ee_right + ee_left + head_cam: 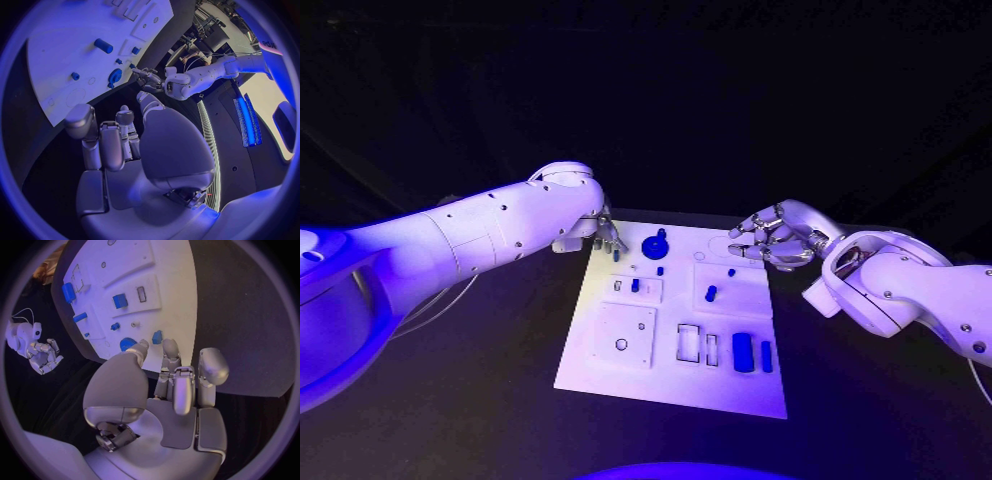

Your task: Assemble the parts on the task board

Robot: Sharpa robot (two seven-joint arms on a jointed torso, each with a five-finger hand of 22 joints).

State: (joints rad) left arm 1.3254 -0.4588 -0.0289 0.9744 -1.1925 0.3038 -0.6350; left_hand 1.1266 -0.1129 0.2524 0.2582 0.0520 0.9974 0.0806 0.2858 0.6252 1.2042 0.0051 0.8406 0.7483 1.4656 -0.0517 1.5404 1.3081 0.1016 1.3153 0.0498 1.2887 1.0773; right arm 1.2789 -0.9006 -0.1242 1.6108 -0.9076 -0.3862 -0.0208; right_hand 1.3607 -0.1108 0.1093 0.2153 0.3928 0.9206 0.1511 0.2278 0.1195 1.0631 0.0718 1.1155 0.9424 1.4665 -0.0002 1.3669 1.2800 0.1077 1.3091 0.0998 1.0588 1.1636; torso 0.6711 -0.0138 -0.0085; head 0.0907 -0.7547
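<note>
The white task board (625, 375) lies mid-table with several blue parts on it. My left hand (600, 235) hovers over its far left corner, fingers pointing down and spread. A small blue piece (157, 337) lies on the board just past the fingertips (169, 346), between the thumb and a finger; I see no grip on it. A round blue gear (655, 245) sits beside it. My right hand (769, 238) hangs over the far right corner, its fingers loosely bent and apart, holding nothing. The right wrist view also shows the gear (115, 76) and the left hand (147, 79).
Two long blue blocks (743, 352) lie beside empty slots near the board's front right. Smaller blue parts sit mid-board (711, 293) and mid-left (635, 285). A square plate with a hole (623, 338) is at the front left. Black table (473, 400) surrounds the board.
</note>
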